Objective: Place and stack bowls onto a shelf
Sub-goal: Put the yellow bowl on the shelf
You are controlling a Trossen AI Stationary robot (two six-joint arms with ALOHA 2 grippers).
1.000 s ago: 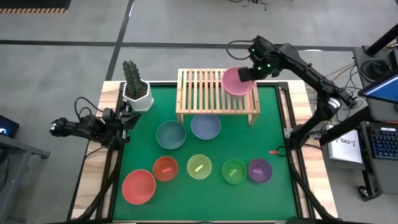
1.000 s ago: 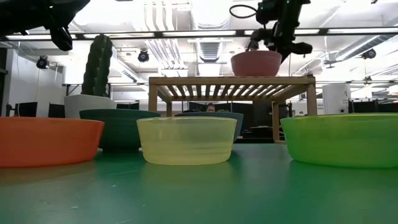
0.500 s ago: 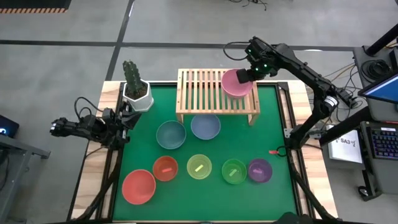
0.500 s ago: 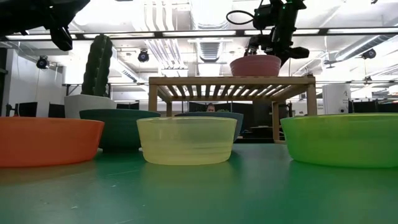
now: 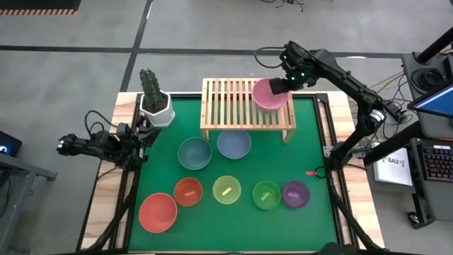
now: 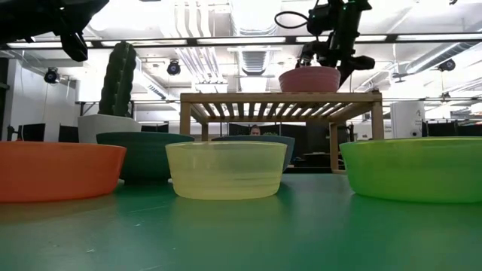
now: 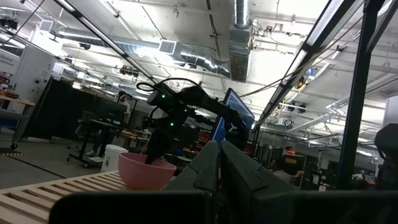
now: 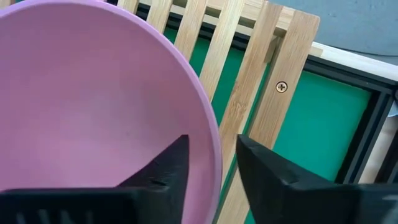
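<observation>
Slatted shelf [image 5: 228, 103], pink bowl [image 8: 93, 93] rim between right gripper [image 8: 211, 165] fingers [image 8: 267, 168]

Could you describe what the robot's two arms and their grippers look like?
Both arms are dark, jointed and slim, with black cables looping along them. The right arm shows small green lights near its wrist; the right gripper has two black, wedge-shaped fingers. The left gripper is likewise black, with cables behind it.

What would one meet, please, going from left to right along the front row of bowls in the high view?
Red-pink bowl → red bowl → yellow bowl → green bowl → purple bowl.
</observation>
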